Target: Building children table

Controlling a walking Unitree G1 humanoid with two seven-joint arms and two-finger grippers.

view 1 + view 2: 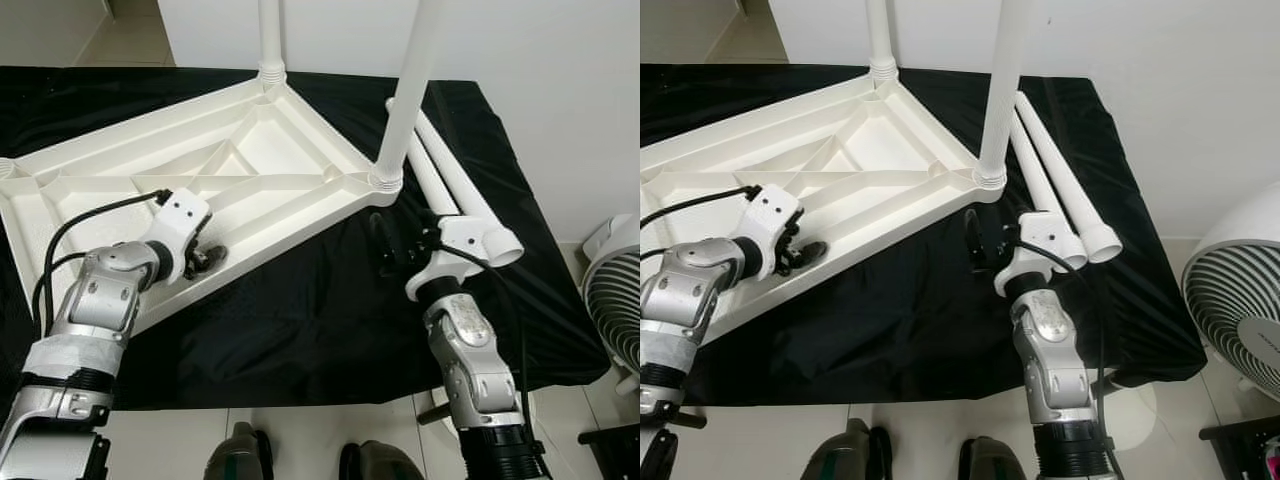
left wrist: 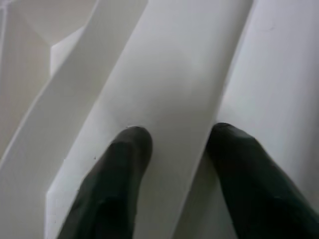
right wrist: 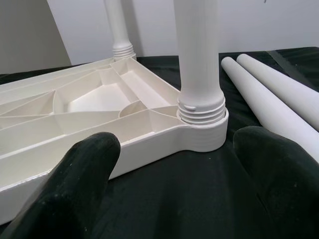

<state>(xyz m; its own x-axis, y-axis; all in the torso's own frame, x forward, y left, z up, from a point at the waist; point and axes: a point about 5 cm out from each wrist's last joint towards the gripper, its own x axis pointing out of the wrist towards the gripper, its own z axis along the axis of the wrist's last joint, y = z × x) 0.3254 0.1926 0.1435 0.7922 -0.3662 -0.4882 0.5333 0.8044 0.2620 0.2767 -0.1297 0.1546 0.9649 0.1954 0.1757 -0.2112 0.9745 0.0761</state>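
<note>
A white tabletop [image 1: 250, 160] lies upside down on a black cloth [image 1: 300, 320]. One white leg [image 1: 270, 40] stands in its far corner. Another upright leg [image 1: 405, 90] stands in the near right corner socket [image 3: 202, 124]. Two loose legs [image 1: 450, 180] lie side by side on the cloth to the right. My left gripper [image 1: 205, 255] is just inside the tabletop's front rim [image 2: 169, 99], its fingers [image 2: 124, 164] apart. My right gripper [image 1: 385, 245] hovers open over the cloth just before the near right corner, its fingertips [image 3: 84, 174] spread wide.
A white fan [image 1: 1240, 310] stands on the floor to the right of the table. A white wall [image 1: 520, 50] runs behind. The cloth-covered table's front edge [image 1: 300, 400] lies just before my feet.
</note>
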